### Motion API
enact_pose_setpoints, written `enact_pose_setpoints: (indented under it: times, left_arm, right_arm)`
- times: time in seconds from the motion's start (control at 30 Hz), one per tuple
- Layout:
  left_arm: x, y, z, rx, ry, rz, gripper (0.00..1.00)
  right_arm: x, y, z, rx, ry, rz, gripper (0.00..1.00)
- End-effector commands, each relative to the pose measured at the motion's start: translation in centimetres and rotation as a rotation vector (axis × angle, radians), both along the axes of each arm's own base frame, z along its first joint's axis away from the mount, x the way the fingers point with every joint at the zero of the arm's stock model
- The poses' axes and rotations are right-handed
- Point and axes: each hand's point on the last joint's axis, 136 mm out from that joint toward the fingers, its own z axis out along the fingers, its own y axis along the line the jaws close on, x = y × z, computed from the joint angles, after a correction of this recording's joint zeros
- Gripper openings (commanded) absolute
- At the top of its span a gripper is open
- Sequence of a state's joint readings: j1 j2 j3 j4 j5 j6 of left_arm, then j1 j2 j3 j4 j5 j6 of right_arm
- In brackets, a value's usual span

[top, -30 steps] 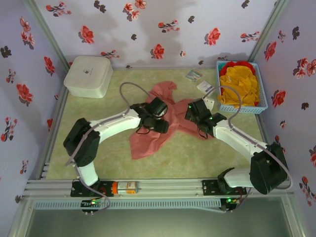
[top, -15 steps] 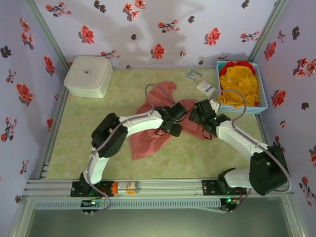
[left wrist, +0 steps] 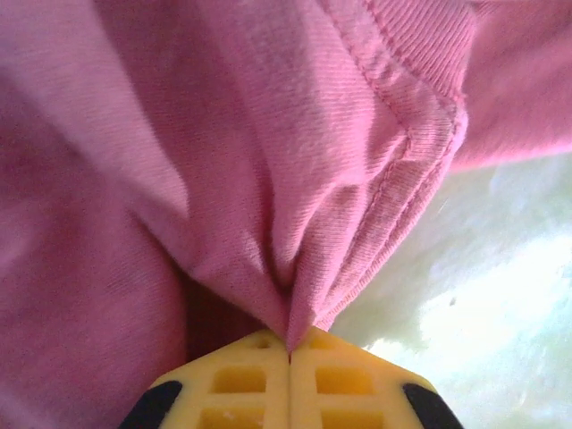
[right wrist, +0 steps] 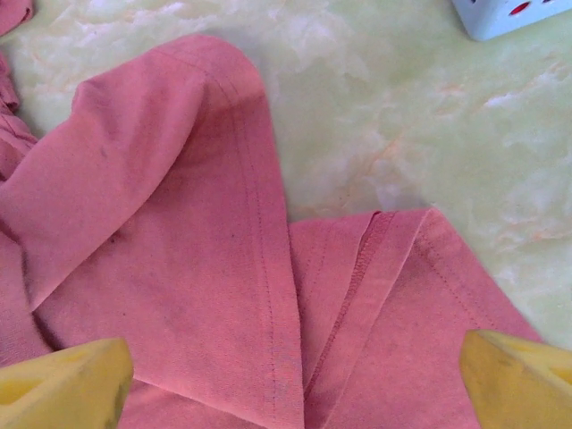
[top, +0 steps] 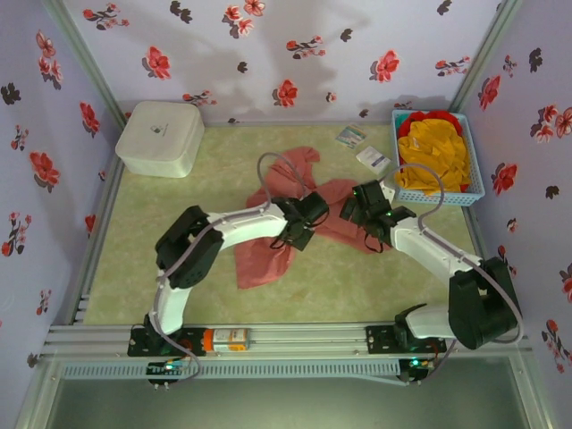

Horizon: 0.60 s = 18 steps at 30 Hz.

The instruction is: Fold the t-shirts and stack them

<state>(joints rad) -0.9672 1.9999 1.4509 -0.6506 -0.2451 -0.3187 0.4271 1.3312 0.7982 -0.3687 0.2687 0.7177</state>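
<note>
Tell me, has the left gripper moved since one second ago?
Yes. The left gripper moved down toward the table; it is shut on the pink t-shirt.

The left arm bends from its near-left base and reaches right toward the middle, its pincer pressed fully together. The right arm arcs in from the near right, its pincer spread wide, just beside the left one.

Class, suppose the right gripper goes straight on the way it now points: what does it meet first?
Probably the pink t-shirt, spread just ahead of the open right gripper; the depth is unclear.
</note>
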Motion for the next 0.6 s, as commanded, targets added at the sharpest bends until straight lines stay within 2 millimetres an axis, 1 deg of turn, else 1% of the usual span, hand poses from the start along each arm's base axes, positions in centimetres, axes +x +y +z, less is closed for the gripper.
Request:
enact_pose_setpoints:
  times: [0.0,0.03,0.1,0.23,0.33,0.43,0.5,0.57]
  left_arm:
    - [1.3,2.9,4.3,0.015,-0.079,-0.057,0.0]
    - [1.4,3.9,5.1,0.016,-0.083,-0.052,0.0]
    - [1.6,6.1,5.9,0.035,-0.077,-0.036,0.0]
    - [1.7,10.5,6.9,0.087,-0.057,0.019,0.0]
    - [1.7,13.3,7.7,0.138,-0.064,0.043,0.0]
    - [1.9,15.3,8.2,0.215,-0.104,0.025,0.0]
    - [2.0,16.1,8.4,0.265,-0.126,-0.01,0.0]
    - [2.1,16.5,8.5,0.284,-0.149,-0.034,0.0]
  right_arm:
    - [0.0,0.0,-1.0,0.006,0.024,-0.001,0.95]
    - [0.1,0.1,-1.2,0.0,0.031,0.003,0.95]
    - [0.1,0.1,-1.6,-0.007,0.041,0.01,0.96]
    - [0.3,0.0,-2.2,-0.021,0.054,0.01,0.96]
    - [0.4,0.1,-2.5,-0.025,0.061,0.011,0.97]
    - [0.6,0.3,-2.9,-0.025,0.072,0.016,0.97]
    - [0.8,0.4,-3.1,-0.027,0.08,0.02,0.97]
    - [0.9,0.5,-3.2,-0.028,0.089,0.024,0.97]
